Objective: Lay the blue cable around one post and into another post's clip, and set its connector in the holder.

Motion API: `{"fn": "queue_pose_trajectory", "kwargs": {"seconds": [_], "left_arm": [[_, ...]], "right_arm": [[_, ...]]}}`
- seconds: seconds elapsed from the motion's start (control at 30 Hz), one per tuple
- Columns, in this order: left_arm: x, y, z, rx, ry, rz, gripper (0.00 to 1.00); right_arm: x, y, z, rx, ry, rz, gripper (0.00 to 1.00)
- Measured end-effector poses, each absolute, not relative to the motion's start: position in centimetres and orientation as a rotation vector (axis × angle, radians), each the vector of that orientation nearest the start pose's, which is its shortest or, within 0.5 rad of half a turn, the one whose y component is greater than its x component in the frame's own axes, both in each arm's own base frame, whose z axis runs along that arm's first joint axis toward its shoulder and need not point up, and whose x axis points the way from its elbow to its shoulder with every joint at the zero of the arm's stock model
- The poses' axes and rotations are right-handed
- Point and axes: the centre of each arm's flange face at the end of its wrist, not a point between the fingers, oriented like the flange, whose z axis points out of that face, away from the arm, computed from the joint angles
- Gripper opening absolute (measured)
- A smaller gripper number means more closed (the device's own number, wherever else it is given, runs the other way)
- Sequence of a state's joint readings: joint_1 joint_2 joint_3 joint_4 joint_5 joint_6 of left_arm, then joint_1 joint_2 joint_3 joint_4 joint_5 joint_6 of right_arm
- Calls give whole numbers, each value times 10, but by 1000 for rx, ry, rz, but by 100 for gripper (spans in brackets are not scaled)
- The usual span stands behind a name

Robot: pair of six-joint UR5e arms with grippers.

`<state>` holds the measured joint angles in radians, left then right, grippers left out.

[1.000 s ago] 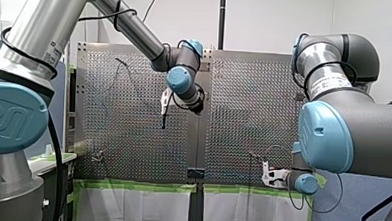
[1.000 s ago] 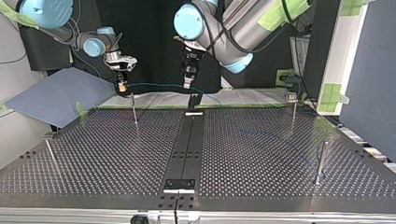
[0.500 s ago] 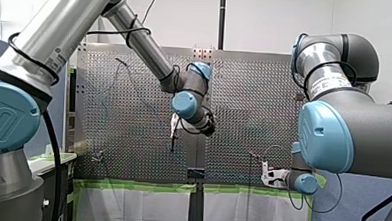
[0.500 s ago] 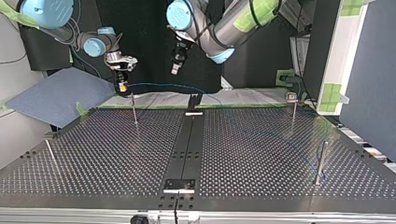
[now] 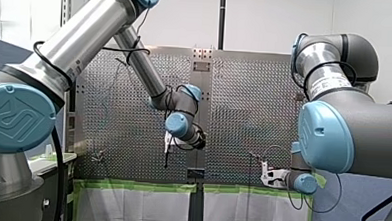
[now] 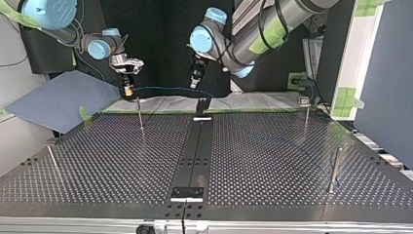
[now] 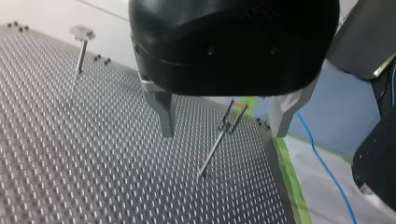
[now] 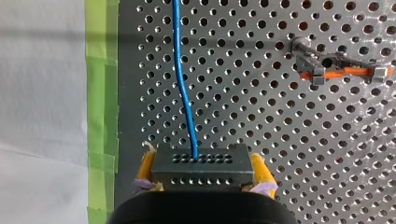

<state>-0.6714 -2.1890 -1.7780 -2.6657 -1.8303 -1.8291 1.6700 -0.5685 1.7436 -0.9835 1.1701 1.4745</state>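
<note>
Right gripper [image 8: 201, 161]: my right arm's jaws are clamped on the connector. Its yellow pads [image 8: 147, 165] press on the connector's two opposite sides.
Connector: a dark grey rectangular block with rows of small holes [image 8: 205, 171]. It is held off the perforated metal table [image 6: 272, 161], near the table's edge, which is lined with green tape [image 8: 100, 93].
Blue cable [image 8: 184, 88]: it leaves the middle of the connector's face and runs straight ahead of the right gripper, over the holes and close beside the tape. In the top view it runs from the connector along the table's far edge toward the view's right. It goes on beyond the table's middle.
Clip post: a thin metal post with an orange clip [image 8: 327, 63] stands ahead of the right gripper and to one side of the cable. The cable is clear of it.
Left gripper [image 7: 223, 133]: my left arm's jaws are apart and hold nothing. One metal finger [image 7: 164, 114] and its mate are spread wide.
Left gripper's place: in the top view it hangs above the far edge near the table's middle, over the cable and apart from it.
Forked post: a slim post with a forked top [image 7: 215, 144] shows between the left fingers, standing on the table beyond them.
Flat-headed post [image 7: 81, 46]: it stands well apart from the forked one.
</note>
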Motion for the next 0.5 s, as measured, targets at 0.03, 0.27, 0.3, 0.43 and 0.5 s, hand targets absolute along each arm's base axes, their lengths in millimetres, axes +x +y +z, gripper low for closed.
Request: {"fn": "queue_pose_trajectory", "kwargs": {"seconds": [0.03, 0.27, 0.3, 0.43, 0.5], "left_arm": [[381, -437, 90, 222, 1913, -378, 100], [383, -440, 60, 233, 1907, -371, 100], [384, -440, 54, 234, 1906, -367, 100], [384, -440, 35, 236, 1903, -358, 100], [385, -441, 25, 238, 1899, -351, 100]], "right_arm": [[229, -560, -86, 1737, -999, 1437, 0], [229, -560, -86, 1738, -997, 1438, 0], [229, -560, -86, 1738, -997, 1438, 0], [230, -560, -86, 1737, -997, 1438, 0], [230, -560, -86, 1737, -996, 1439, 0]]}}
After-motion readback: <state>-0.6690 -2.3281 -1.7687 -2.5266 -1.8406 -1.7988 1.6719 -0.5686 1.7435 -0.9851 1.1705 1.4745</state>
